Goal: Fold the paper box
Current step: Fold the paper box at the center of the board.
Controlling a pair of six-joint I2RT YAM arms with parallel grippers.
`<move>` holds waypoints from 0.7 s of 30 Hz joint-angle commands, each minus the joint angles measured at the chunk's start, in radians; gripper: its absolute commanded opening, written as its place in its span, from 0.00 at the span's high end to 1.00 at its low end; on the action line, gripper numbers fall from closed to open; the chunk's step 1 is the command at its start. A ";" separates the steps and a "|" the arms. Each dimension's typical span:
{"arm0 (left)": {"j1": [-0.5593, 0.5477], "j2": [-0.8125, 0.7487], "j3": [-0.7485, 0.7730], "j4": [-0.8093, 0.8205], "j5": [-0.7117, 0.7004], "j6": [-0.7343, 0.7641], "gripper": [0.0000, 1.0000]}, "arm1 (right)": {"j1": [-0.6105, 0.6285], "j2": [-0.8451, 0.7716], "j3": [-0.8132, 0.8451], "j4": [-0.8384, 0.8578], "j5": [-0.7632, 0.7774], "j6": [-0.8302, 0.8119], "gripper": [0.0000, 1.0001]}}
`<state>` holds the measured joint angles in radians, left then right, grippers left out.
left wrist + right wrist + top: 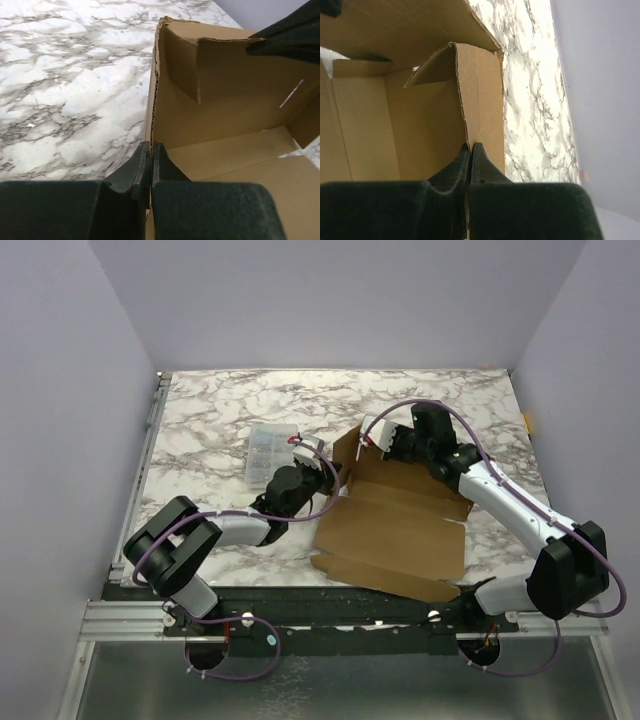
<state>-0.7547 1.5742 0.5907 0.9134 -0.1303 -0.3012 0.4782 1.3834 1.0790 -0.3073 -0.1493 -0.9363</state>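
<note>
The paper box (395, 535) is a brown cardboard sheet lying flat at the near right of the table, with its far part raised into upright walls. My left gripper (330, 468) is shut on the left wall's top edge; in the left wrist view the gripper (150, 150) pinches the corrugated edge of the box (230, 110). My right gripper (368, 437) is shut on the far wall near its corner. In the right wrist view that gripper (470, 149) clamps the thin edge of the box (420, 125), and a flap is folded inward beyond it.
A small clear plastic compartment case (270, 452) lies on the marble table (220, 410) just left of my left gripper. Lilac walls close in the table on three sides. The right arm's dark finger (295, 35) shows at the top right of the left wrist view.
</note>
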 commanded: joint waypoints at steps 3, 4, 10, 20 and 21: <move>-0.007 0.022 0.016 0.040 0.184 -0.143 1.00 | 0.020 0.001 -0.041 -0.201 -0.157 0.125 0.99; -0.009 0.029 0.022 0.043 0.191 -0.150 1.00 | 0.021 -0.002 -0.047 -0.209 -0.163 0.129 0.99; -0.023 0.082 0.065 0.067 0.256 -0.204 1.00 | 0.028 0.007 -0.065 -0.214 -0.186 0.174 0.99; -0.015 0.061 0.033 0.064 0.209 -0.212 0.60 | 0.029 -0.022 -0.111 -0.179 -0.121 0.150 0.99; -0.007 0.057 0.029 0.057 0.214 -0.208 0.59 | 0.030 -0.023 -0.114 -0.176 -0.117 0.149 0.99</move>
<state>-0.7681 1.6489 0.6296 0.9695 0.0563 -0.4999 0.4782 1.3396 1.0355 -0.2955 -0.1738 -0.8463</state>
